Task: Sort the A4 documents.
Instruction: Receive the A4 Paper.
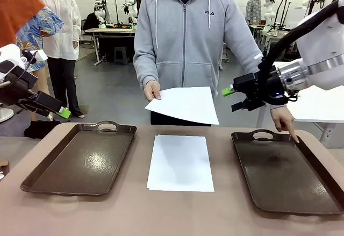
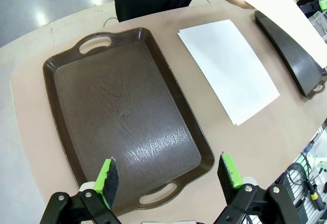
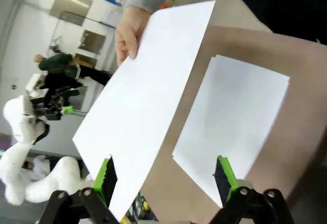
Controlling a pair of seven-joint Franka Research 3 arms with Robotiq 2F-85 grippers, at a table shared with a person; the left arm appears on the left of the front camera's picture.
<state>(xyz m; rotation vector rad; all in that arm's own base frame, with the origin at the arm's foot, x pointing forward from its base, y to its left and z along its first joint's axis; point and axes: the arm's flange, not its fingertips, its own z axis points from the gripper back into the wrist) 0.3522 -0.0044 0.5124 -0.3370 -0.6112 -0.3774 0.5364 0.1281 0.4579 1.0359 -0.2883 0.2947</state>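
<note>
Table [image 1: 161, 214], trays [image 1: 80, 161] flanking A4 documents [image 1: 180, 163], left claw [image 2: 167, 170] spread, right claw [image 3: 163, 170] spread, lab [image 1: 115, 31] behind

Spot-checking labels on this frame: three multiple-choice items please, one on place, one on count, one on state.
1. The white sheets lie: A on the table, between the left tray and the right tray; B in the left tray; C in the right tray.
2. Brown trays on the table: A one; B two; C three.
3. The right gripper is: A shut on a sheet; B shut on a tray handle; C open.
Key: 1 A, bare table flanks them; 2 B, one on each side; 3 C, its jaws stand apart, and the person's hand holds the loose sheet.
</note>
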